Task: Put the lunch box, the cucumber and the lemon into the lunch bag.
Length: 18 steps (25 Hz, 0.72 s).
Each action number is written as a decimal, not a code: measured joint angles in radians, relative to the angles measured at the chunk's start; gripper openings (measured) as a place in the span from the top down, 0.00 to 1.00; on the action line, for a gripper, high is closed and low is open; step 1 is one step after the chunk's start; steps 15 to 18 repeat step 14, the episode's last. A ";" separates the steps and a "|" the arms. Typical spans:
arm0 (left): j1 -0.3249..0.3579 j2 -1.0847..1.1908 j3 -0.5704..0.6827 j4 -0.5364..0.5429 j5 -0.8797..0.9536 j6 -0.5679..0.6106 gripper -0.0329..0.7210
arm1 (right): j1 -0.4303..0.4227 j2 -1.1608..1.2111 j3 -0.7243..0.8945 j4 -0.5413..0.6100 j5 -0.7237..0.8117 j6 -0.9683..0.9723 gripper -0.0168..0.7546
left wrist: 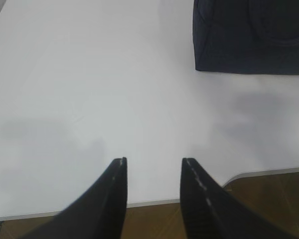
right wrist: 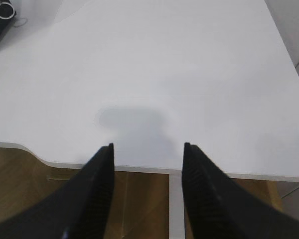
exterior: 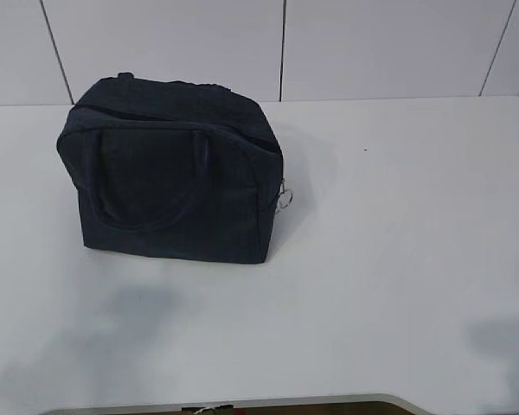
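The dark navy lunch bag (exterior: 175,169) stands upright at the back left of the white table (exterior: 398,259), its top looking closed, a handle lying against its front and a metal ring pull (exterior: 285,200) hanging at its right side. Its lower corner shows in the left wrist view (left wrist: 249,37). The ring also shows in the right wrist view (right wrist: 5,10). The lunch box, the cucumber and the lemon are out of view. My left gripper (left wrist: 154,160) is open and empty over the table's front edge. My right gripper (right wrist: 148,145) is open and empty over the front edge.
White wall panels (exterior: 285,43) stand behind the table. The table's front edge has a rounded cut-out (exterior: 242,405), with wooden floor (right wrist: 139,199) below it. Neither arm shows in the exterior view.
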 joint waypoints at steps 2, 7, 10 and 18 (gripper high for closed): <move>0.000 0.000 0.000 0.000 0.000 0.000 0.62 | 0.000 0.000 0.000 0.000 0.000 0.000 0.50; 0.000 0.000 0.000 0.000 0.000 0.000 0.62 | 0.000 0.000 0.000 0.000 0.000 0.000 0.50; 0.000 0.000 0.000 0.000 0.000 0.000 0.62 | 0.000 0.000 0.000 0.000 0.000 0.000 0.50; 0.000 0.000 0.000 0.000 0.000 0.000 0.62 | 0.000 0.000 0.000 0.000 0.000 0.000 0.50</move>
